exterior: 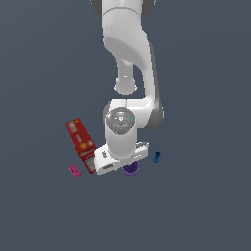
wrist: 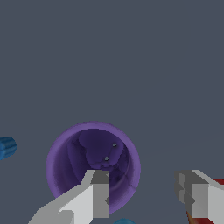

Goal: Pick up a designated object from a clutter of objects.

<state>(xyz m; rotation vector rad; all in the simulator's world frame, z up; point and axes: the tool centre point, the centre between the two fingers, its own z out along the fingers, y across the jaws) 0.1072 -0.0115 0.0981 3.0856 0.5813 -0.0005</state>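
The purple cup [wrist: 92,168] stands upright on the dark floor, mouth up, directly beneath the gripper [wrist: 142,192] — in the wrist view one finger [wrist: 98,194] overlaps the cup's open interior near its rim while the other finger [wrist: 199,197] sits well outside the cup wall, over bare floor. So the jaws are spread apart with nothing between them clamped, and one section of the cup's rim and wall lies in the gap between them. My judgement is that the coming move turns on this straddle: one finger inside the mouth, one outside, pinching the wall rather than spanning the whole cup. Being round, the cup has no long axis to align with, so wrist rotation matters little.

In the exterior view the cup [exterior: 130,169] peeks out just under the hand, with the long red box [exterior: 81,144] to the exterior view's left, the small pink brick [exterior: 74,170] beyond it, and the tiny dark-blue piece [exterior: 156,157] close on the exterior view's right. A sliver of the light-blue cup [wrist: 124,221] shows at the wrist view's edge, near the purple rim, and red shows by the outer finger — that side looks tightest; elsewhere the floor around the cup is open
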